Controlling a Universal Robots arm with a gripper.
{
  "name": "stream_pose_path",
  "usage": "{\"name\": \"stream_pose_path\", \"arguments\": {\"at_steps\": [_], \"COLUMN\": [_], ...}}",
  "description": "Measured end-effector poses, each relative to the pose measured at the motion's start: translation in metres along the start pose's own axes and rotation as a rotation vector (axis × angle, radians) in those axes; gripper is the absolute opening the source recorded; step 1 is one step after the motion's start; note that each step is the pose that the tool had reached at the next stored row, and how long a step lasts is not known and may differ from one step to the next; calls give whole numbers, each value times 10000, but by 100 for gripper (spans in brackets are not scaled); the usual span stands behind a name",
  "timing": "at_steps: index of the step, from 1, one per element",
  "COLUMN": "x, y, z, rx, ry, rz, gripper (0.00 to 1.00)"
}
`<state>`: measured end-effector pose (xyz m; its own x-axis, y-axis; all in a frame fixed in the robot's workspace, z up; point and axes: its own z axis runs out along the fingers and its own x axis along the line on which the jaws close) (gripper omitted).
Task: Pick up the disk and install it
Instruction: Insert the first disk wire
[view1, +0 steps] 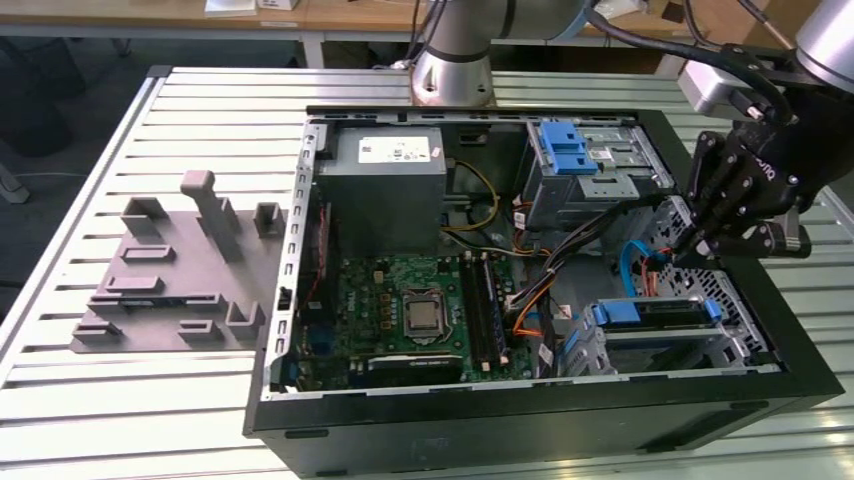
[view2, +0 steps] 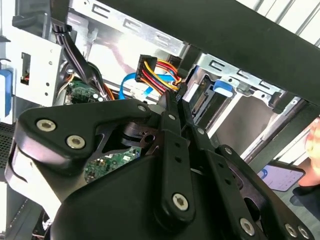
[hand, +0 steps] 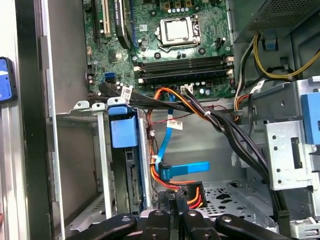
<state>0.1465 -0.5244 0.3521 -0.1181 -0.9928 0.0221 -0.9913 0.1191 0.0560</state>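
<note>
Exterior view, case: the open black computer case (view1: 534, 420) lies on its side on the slatted metal table (view1: 80, 420), so its inside faces up and the arm can reach in from above.
Exterior view, gripper: the black gripper (view1: 703, 250) hangs inside the case at the exterior view's right, its tips low, just above the silver metal drive cage (view1: 727, 345).
Exterior view, disk: the disk (view1: 654, 313), a flat silver-grey drive in a blue plastic carrier, stands on edge in that cage with the blue handle up; I judge it is already slid in.
Exterior view, rest: the grey power supply box with white sticker (view1: 387, 160) and the green motherboard (view1: 400, 320) sit further to the view's left.
Second wrist view, fingers: the two black fingers (view2: 172, 120) are pressed together on the end of the bundle of red, yellow and black power wires (view2: 155, 70).
Second wrist view, cage: the blue tab of the carrier shows behind the tips.
First wrist view, disk: it sits upright in the cage, its connector edge facing the open bay, probably so that cables can be plugged.
First wrist view, cable: a flat blue data cable (hand: 185, 168) lies loose just beside the tips.
</note>
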Motion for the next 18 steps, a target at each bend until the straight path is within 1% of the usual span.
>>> {"name": "stream_pose_path", "arguments": {"at_steps": [2,5,7,12,18], "x": [30,72,78,89,173], "y": [-4,-9,-9,-11,-18], "z": [4,7,6,7,21], "rx": [15,14,13,13,15], "ry": [-20,-38,-52,-52,-51], "rz": [-2,-3,-4,-4,-52], "gripper": [16,16,16,16,16]}}
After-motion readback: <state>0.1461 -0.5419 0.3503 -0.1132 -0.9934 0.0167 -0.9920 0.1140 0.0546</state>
